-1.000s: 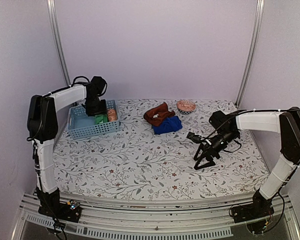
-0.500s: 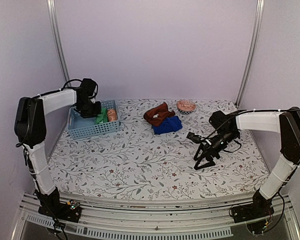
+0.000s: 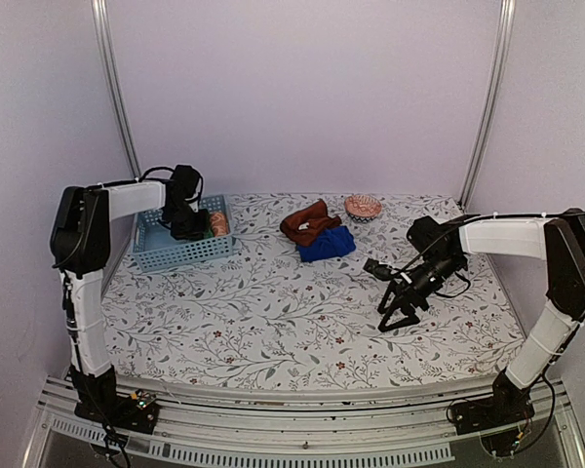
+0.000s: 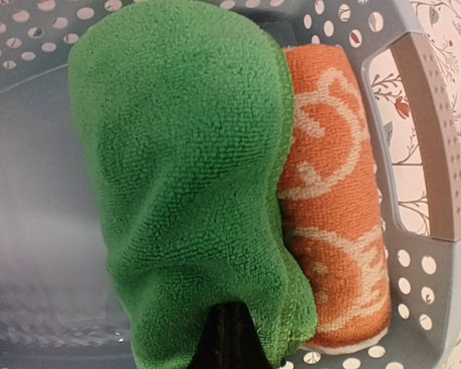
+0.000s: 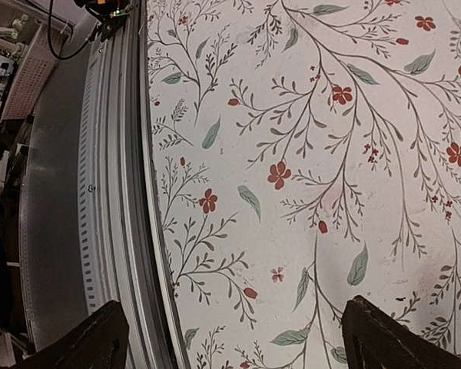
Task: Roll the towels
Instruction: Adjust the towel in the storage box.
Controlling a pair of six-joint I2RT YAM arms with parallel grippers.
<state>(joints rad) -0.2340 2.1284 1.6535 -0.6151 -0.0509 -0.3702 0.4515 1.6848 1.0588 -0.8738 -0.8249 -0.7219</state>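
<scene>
A light blue slotted basket (image 3: 180, 255) is sitting at the far left of the bench (image 3: 273, 322), its long side running roughly along the bench's back edge. A small bowl (image 3: 364, 206) with a reddish pattern is resting near the far edge, right of centre and well apart from the basket. A white cover printed with grey-green vines and small red flowers is lying over the bench. Two metal posts (image 3: 115, 83) are rising against the pale wall (image 3: 302, 88), and a grooved metal rail (image 3: 302, 405) is running along the near edge.
</scene>
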